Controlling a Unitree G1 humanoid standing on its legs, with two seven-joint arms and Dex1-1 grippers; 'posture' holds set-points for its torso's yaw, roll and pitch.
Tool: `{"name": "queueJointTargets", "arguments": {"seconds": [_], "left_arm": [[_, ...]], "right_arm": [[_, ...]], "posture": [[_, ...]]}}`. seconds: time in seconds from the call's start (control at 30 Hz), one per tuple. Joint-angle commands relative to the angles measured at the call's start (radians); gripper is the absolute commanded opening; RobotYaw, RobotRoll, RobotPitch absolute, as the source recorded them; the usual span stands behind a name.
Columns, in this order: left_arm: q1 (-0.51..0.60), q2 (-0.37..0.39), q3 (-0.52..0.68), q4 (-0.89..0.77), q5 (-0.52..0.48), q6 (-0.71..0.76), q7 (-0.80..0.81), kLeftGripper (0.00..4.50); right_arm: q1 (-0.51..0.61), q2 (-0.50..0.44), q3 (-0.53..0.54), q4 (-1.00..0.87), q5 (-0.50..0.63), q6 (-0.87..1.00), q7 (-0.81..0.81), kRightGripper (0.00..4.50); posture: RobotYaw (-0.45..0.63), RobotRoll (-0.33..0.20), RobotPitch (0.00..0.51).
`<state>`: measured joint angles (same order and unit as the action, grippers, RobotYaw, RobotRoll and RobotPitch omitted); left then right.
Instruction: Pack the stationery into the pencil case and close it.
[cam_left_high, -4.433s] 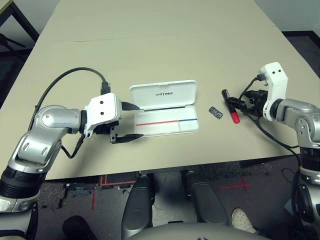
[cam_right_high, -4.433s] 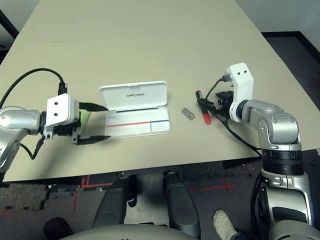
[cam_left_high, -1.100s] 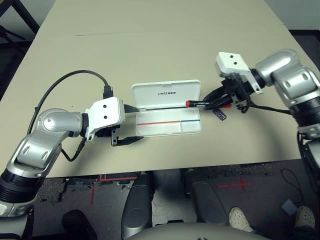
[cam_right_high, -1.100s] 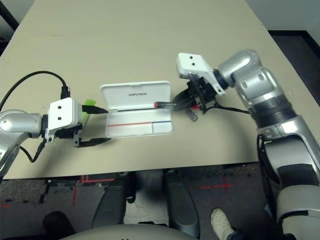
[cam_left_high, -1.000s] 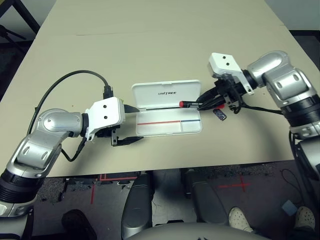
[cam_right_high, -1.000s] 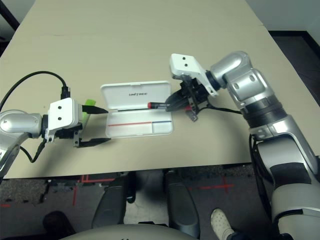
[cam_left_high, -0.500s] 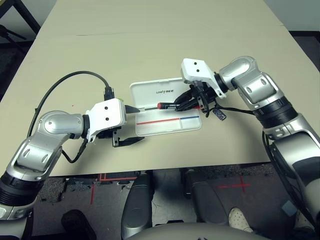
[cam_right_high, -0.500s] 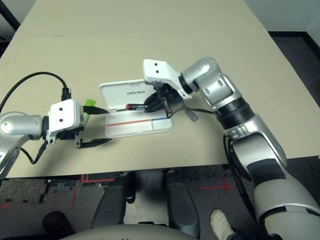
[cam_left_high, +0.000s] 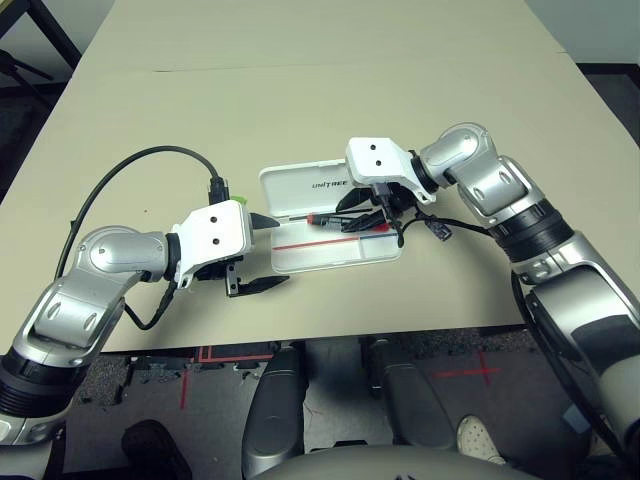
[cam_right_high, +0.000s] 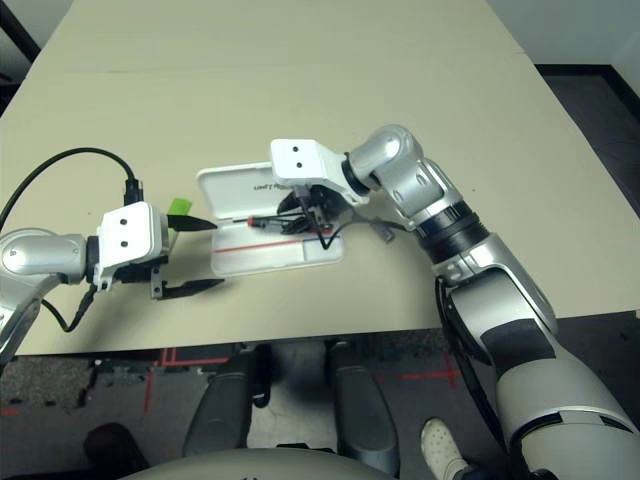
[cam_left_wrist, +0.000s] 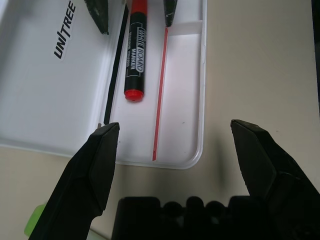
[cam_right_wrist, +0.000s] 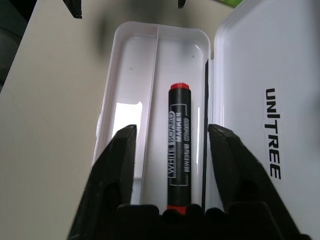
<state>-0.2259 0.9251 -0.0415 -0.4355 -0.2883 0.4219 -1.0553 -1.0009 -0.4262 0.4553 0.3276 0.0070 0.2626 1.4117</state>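
Observation:
The white pencil case (cam_left_high: 330, 250) lies open mid-table, its "UNITREE" lid (cam_left_high: 308, 186) laid flat on the far side. The red-capped marker (cam_right_wrist: 179, 136) rests in the tray beside the hinge. My right gripper (cam_left_high: 352, 215) hovers over it, open, one finger (cam_right_wrist: 117, 165) on each side and neither touching the barrel. My left gripper (cam_left_high: 268, 250) is open just off the case's left end, holding nothing. The lime-green highlighter (cam_right_high: 180, 207) peeks out behind my left wrist. The tiny dark piece (cam_left_high: 437, 229) lies on the table right of the case.
My right wrist's black cable (cam_left_high: 402, 226) hangs across the right end of the tray. The beige table (cam_left_high: 330, 90) stretches bare beyond the case; its front edge runs close behind my left gripper.
My right gripper has moved left over the tray and opened, leaving the marker lying in the case. The left arm has stayed put.

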Motion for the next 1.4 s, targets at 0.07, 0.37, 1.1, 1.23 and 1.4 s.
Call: {"name": "queueJointTargets", "arguments": {"seconds": [0.07, 0.37, 1.1, 1.23, 1.4], "left_arm": [[0.009, 0.014, 0.002, -0.014, 0.003, 0.004, -0.001, 4.5], [0.034, 0.013, 0.054, -0.028, -0.015, 0.082, 0.047, 4.5], [-0.037, -0.055, 0.23, -0.023, -0.103, 0.66, 0.36, 4.5], [-0.178, -0.097, 0.233, 0.021, -0.135, 0.899, 0.437, 4.5], [-0.299, -0.129, 0.198, 0.092, -0.136, 1.035, 0.488, 4.5]], "right_arm": [[0.02, -0.019, -0.034, -0.049, 0.042, 0.014, 0.022, 4.44], [0.07, -0.186, -0.135, -0.231, 0.204, 0.176, 0.135, 4.48], [0.342, -0.374, -0.367, -0.469, 0.459, 0.314, 0.034, 4.48], [0.341, -0.37, -0.346, -0.464, 0.45, 0.308, 0.023, 4.48], [0.347, -0.37, -0.328, -0.465, 0.435, 0.297, 0.009, 4.48]], "posture": [[0.14, 0.0, 0.204], [0.13, 0.0, 0.208], [0.1, 0.0, 0.23], [0.1, 0.0, 0.231], [0.08, 0.0, 0.231]]}}
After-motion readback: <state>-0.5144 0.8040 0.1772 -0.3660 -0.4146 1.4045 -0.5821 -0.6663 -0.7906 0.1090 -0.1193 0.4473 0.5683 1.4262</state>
